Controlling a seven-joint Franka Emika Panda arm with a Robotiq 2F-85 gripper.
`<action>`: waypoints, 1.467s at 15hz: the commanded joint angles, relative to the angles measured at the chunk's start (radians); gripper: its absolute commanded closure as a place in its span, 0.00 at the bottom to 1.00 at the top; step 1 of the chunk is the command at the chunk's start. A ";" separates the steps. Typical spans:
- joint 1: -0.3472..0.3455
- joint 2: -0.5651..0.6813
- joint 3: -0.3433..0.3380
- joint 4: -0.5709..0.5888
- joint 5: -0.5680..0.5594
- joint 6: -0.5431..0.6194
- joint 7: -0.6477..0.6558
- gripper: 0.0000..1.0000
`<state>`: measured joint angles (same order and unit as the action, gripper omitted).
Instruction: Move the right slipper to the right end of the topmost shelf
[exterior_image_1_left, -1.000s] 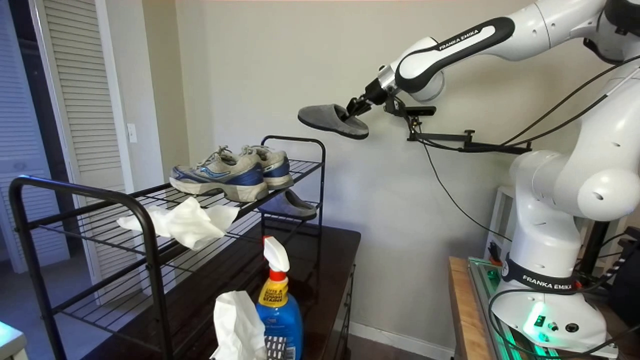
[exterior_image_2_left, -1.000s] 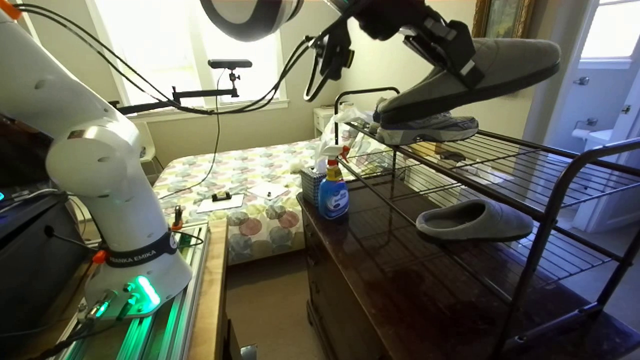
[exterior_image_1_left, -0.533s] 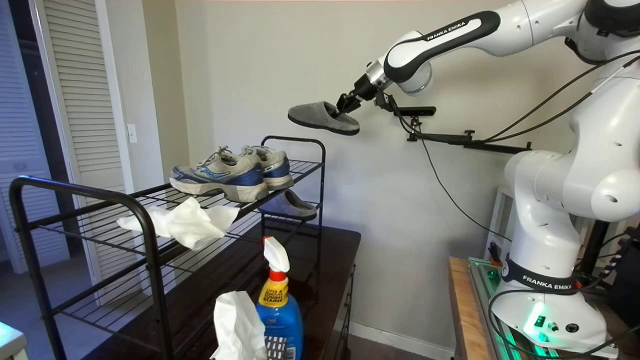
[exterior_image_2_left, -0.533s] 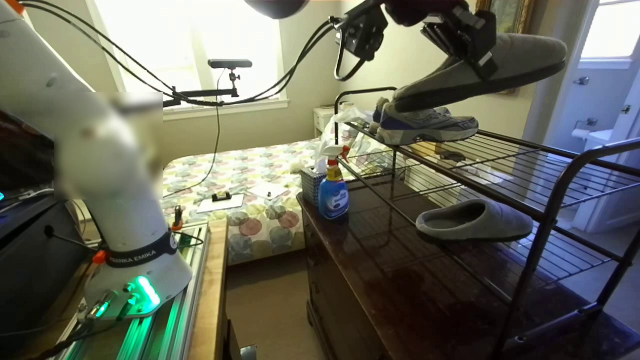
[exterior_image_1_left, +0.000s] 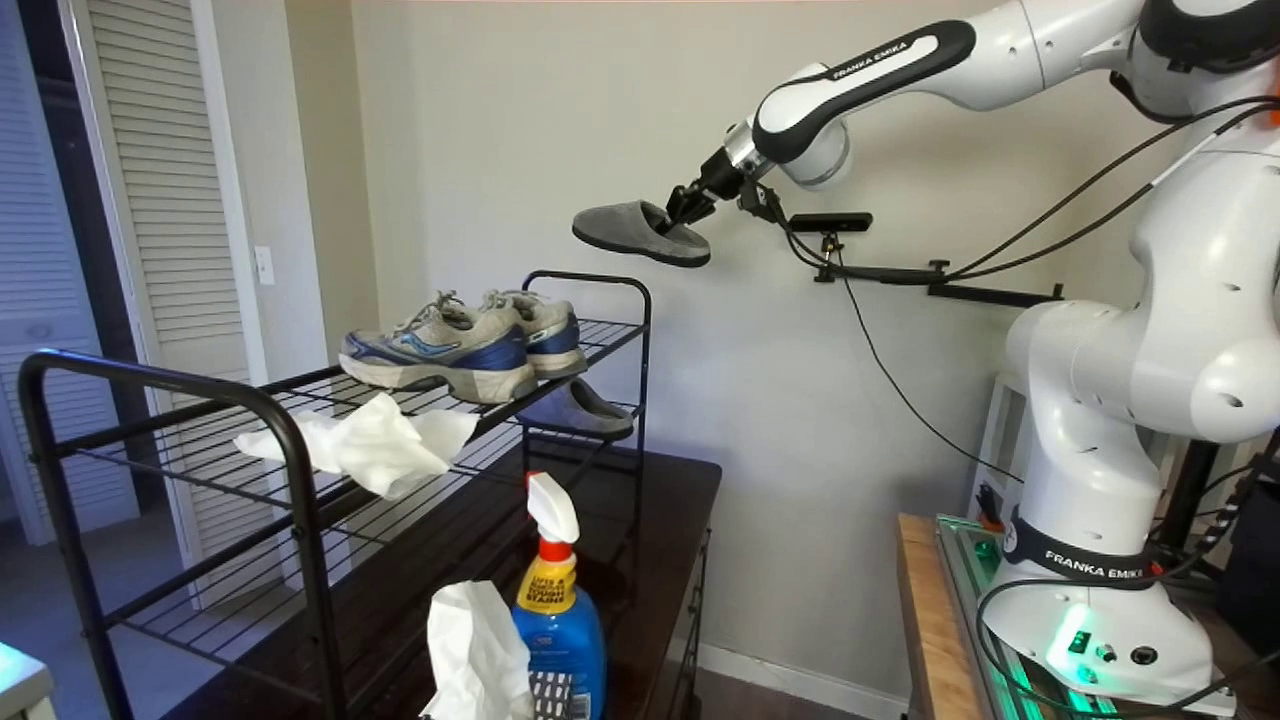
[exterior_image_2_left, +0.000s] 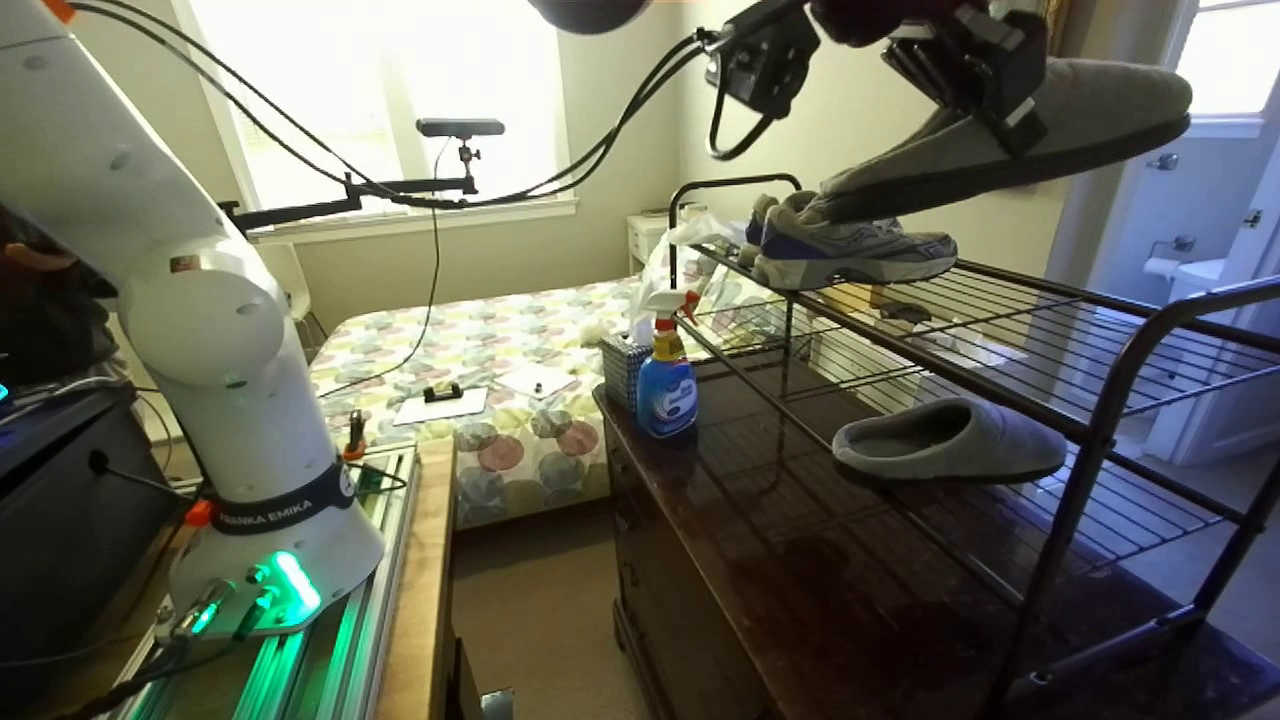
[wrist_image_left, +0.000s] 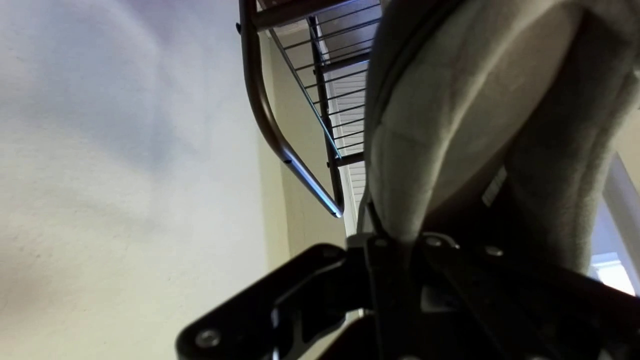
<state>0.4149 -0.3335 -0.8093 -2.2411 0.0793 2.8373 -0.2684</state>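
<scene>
Clutching a grey slipper by the edge of its mouth, the gripper hangs in mid-air, at 2 o'clock from the pair of sneakers in an exterior view. Its jaws are clenched on the slipper's side wall; in the wrist view that cloth edge runs down between them. The toe points to 10 o'clock in that exterior view and sits a little higher than the heel, sole facing down. The white arm reaches in from 2 o'clock.

Lower, at 7 o'clock from the slipper and apart from it, is the end hoop of a black rack. The rack's top shelf carries the sneakers, side by side, and a crumpled white sheet at 7 o'clock from them. In both exterior views a matching slipper rests on the lower tier.

A blue spray bottle stands upright on the dresser, with a tissue box just beside it at 10 o'clock and a bed at 9 o'clock.
</scene>
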 joint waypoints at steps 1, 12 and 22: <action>0.128 0.080 -0.100 0.121 0.095 -0.029 -0.064 0.99; 0.431 0.300 -0.380 0.314 0.308 -0.153 -0.207 0.99; 0.314 0.553 -0.317 0.404 0.825 -0.255 -0.503 0.99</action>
<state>0.8316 0.1036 -1.1754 -1.9246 0.7432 2.6691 -0.6606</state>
